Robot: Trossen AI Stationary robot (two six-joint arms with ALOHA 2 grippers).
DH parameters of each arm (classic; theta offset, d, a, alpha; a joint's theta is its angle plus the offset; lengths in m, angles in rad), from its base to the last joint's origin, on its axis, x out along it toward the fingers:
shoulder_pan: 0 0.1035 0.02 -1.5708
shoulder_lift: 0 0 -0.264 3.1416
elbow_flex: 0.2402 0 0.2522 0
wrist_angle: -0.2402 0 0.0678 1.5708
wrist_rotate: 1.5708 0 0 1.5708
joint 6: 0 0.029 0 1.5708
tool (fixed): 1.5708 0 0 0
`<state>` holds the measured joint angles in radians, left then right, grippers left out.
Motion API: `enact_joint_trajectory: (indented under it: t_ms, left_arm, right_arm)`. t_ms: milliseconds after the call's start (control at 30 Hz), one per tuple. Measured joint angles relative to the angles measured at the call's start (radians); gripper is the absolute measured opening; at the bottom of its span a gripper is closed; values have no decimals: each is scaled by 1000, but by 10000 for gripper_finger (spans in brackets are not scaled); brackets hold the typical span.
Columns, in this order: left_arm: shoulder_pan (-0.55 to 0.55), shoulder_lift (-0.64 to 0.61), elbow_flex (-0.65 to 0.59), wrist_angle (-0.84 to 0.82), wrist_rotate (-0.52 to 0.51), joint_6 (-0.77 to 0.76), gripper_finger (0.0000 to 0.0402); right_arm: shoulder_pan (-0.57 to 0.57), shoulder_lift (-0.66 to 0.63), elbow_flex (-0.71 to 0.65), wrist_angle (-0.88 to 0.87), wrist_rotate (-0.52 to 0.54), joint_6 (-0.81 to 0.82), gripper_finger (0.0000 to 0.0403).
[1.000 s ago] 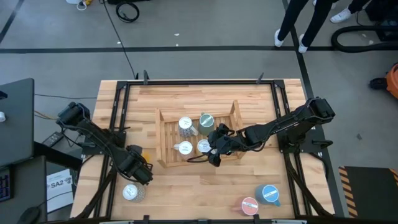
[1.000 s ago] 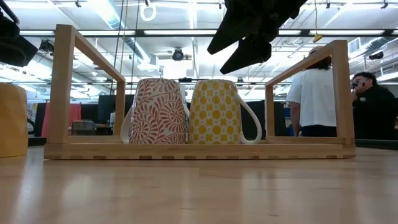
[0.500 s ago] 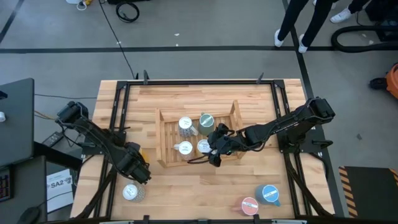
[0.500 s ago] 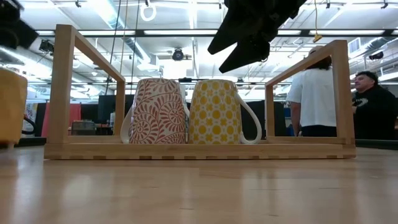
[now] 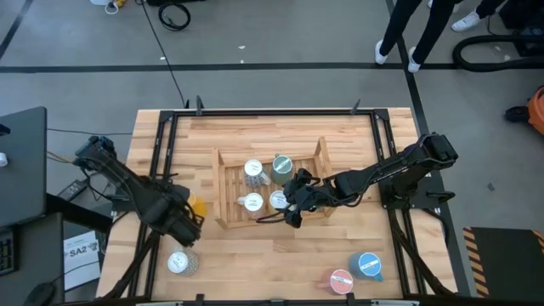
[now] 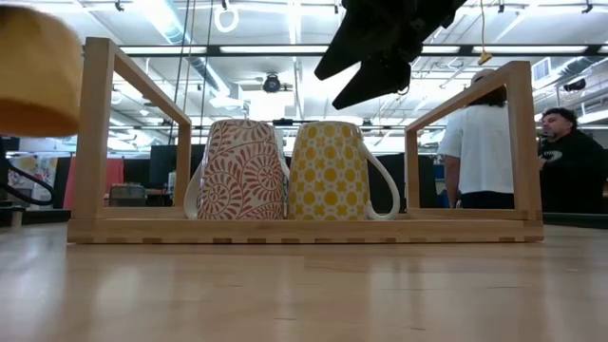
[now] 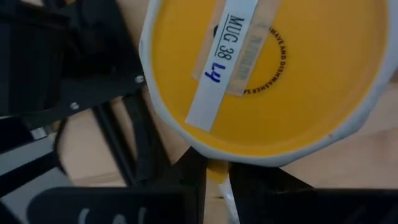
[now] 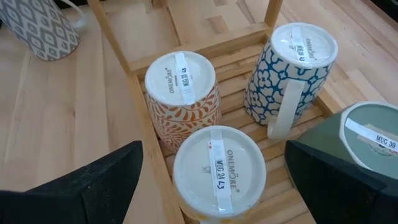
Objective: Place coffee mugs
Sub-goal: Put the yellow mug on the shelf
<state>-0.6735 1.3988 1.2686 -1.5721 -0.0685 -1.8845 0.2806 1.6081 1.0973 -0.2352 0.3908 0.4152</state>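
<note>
Wooden rack point(image 5: 225, 189): sitting mid-table, holding four upturned mugs — red-patterned mug point(image 8: 181, 99), yellow-patterned mug point(image 8: 216, 171), blue-flowered mug point(image 8: 290, 71), green mug point(image 8: 373, 140).

My right gripper point(image 5: 293, 197): hanging over the rack's near right corner, jaws spread fully wide, grasping nothing.

My left gripper point(image 5: 184, 217): hovering left of the rack, jaws clenching the handle of a yellow mug point(image 7: 261, 74), lifting it base-up off the table.

Grey mug point(image 5: 179, 263), blue mug point(image 5: 368, 265), pink mug point(image 5: 341, 280): standing nearer the front edge than the rack.
</note>
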Motion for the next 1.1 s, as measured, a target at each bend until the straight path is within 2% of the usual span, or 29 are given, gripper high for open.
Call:
enact_joint_trajectory:
  t_ms: [167,533,667,800,967,1100]
  left_arm:
    - [39,-42,60,0,-48,25,58]
    - [133,-157,114,0,-17,126,58]
    - [163,-203,139,0,-74,148,58]
    - [211,-229,173,13,-181,200,58]
    - [298,-232,201,79,-295,366,58]
    - [396,-224,198,172,-309,560,58]
  right_arm:
    - [0,0,0,3,0,0,397]
    - [0,0,0,3,0,0,397]
    - [0,0,0,3,0,0,397]
    - [0,0,0,3,0,0,397]
    - [0,0,0,4,0,0,397]
    - [0,0,0,4,0,0,397]
